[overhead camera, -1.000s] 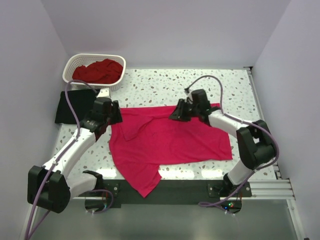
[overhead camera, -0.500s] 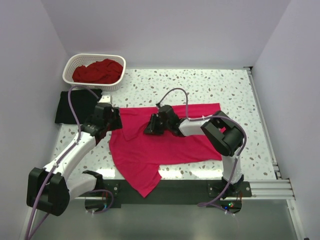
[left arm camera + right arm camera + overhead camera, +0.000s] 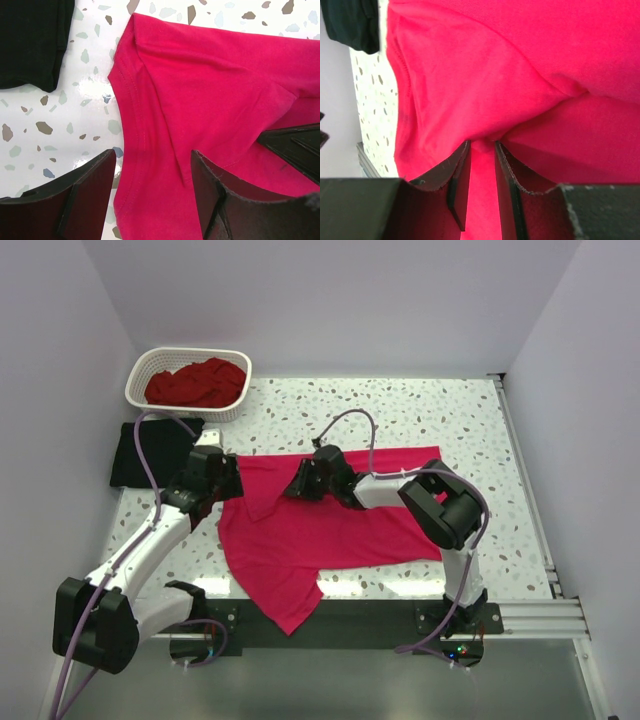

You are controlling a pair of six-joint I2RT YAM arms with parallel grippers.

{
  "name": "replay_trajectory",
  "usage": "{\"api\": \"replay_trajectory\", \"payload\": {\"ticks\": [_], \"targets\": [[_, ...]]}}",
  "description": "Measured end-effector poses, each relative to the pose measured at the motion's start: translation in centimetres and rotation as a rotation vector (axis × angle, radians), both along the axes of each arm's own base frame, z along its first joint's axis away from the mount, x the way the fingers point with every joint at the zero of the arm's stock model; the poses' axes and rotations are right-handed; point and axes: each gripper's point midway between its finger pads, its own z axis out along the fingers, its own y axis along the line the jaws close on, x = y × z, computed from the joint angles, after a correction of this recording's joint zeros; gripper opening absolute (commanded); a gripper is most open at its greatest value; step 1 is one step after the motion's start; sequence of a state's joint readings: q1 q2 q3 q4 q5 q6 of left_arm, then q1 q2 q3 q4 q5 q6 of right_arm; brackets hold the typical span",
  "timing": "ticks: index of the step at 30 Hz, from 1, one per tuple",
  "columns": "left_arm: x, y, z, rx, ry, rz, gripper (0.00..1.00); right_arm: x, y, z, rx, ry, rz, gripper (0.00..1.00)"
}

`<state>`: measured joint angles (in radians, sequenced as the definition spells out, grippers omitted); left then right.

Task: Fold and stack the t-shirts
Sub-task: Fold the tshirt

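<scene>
The bright pinkish-red t-shirt (image 3: 340, 530) lies spread on the table, its left part folded inward. My right gripper (image 3: 305, 483) is slightly open over this fabric (image 3: 481, 150) near the shirt's middle top. My left gripper (image 3: 222, 480) is open, low over the shirt's left sleeve edge (image 3: 150, 125), with the hem between the fingers (image 3: 80, 200). The black t-shirt (image 3: 150, 452) lies folded at the left and also shows in the left wrist view (image 3: 30, 40). The darker red t-shirt (image 3: 195, 383) is bundled in the basket.
The white lattice basket (image 3: 140, 370) stands at the back left, just behind the black shirt. The pink shirt's lower corner hangs over the table's near edge (image 3: 400, 590). White walls close in the left, back and right sides.
My right gripper has moved left across the pink shirt. My left gripper has stayed almost still at the left sleeve.
</scene>
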<state>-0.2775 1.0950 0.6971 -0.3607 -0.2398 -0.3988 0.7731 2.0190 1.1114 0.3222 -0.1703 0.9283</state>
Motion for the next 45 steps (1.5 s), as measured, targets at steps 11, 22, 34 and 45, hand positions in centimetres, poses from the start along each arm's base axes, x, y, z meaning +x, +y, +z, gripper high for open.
{"api": "replay_trajectory", "payload": {"ticks": [11, 22, 34, 45], "targets": [[0.0, 0.0, 0.0, 0.000, 0.001, -0.001, 0.66, 0.0, 0.0, -1.0, -0.011, 0.013, -0.005, 0.28], [0.0, 0.0, -0.2, 0.004, 0.006, -0.002, 0.66, 0.3, 0.4, -1.0, 0.003, 0.003, 0.002, 0.27], [0.0, 0.0, -0.2, 0.004, 0.008, -0.002, 0.66, 0.2, 0.4, -1.1, 0.017, -0.056, 0.031, 0.26], [0.0, 0.0, -0.3, 0.010, 0.011, -0.006, 0.66, -0.1, 0.4, -1.1, 0.013, -0.126, 0.096, 0.28]]}}
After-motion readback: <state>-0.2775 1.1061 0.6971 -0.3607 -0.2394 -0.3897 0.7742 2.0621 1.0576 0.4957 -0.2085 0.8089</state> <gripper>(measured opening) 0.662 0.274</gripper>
